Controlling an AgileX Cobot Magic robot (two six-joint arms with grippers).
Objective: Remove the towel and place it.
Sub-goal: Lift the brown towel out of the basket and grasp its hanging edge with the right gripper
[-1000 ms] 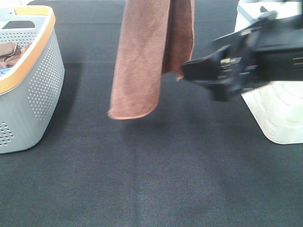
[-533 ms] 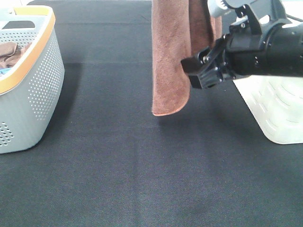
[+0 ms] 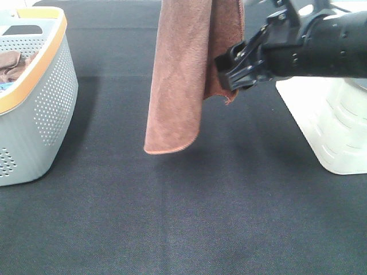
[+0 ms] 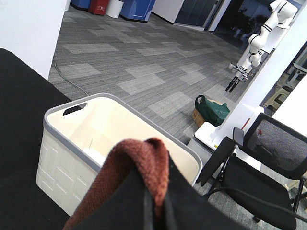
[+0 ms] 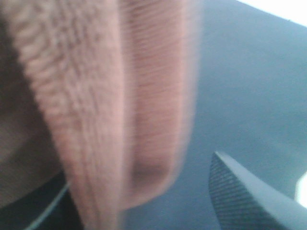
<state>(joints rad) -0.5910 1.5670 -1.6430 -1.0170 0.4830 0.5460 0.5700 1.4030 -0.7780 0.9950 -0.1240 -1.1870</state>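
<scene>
The reddish-brown towel (image 3: 178, 74) hangs folded from above the top edge of the exterior view, its lower end just above the black table. Its white tag does not show. My left gripper (image 4: 156, 203) is shut on the towel's top fold (image 4: 144, 163); it is out of the exterior view. My right gripper (image 3: 229, 71) reaches in from the right and sits against the towel's shorter right-hand fold. In the blurred right wrist view the towel (image 5: 96, 96) fills the space beside one finger (image 5: 249, 196), and the jaws stand apart.
A grey perforated basket with an orange rim (image 3: 40, 103) stands at the left, with another brown cloth (image 3: 11, 66) inside. A white basket (image 3: 338, 132) stands at the right, also in the left wrist view (image 4: 62, 158). The black table (image 3: 183, 217) spreads below.
The hanging towel swung right, then back left and a little lower. My right arm moved left until its gripper reached the towel's right fold.
</scene>
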